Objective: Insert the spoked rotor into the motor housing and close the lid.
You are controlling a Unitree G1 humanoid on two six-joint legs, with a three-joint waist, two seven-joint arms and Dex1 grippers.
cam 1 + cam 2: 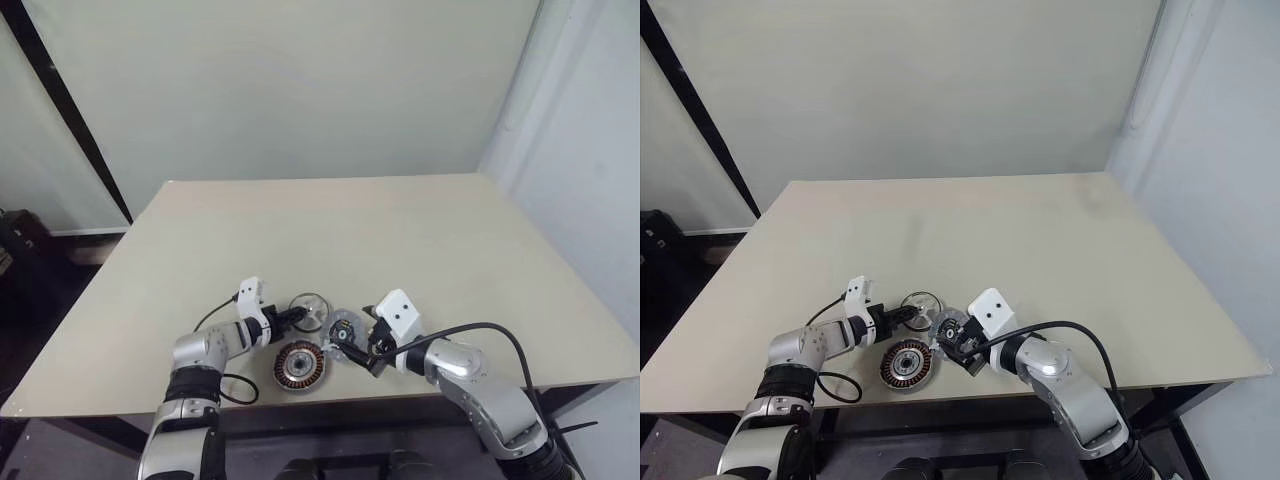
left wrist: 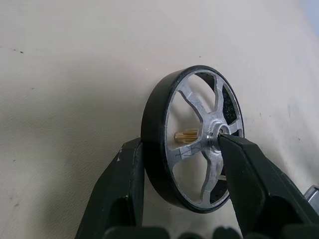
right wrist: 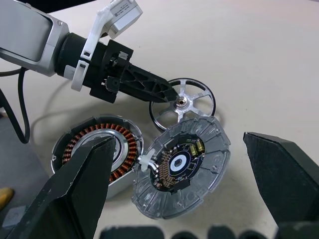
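The spoked rotor (image 2: pixel 199 139), a silver wheel in a dark rim, is low over the table near its front edge, also the rotor (image 1: pixel 310 310). My left gripper (image 2: pixel 179 147) is shut on it, one finger behind the rim and the other on the centre hub. Just in front of it stands the motor housing (image 3: pixel 99 149) with copper windings, also the housing (image 1: pixel 300 363). The lid (image 3: pixel 182 167), a pale disc with a black centre, lies tilted beside the housing. My right gripper (image 3: pixel 178 142) hangs open over the lid, its fingers wide apart and touching nothing.
The parts sit close together on the beige table (image 1: pixel 400 240), near its front edge. A black cable (image 1: pixel 235 390) loops by my left arm. A wall stands behind the table's far edge.
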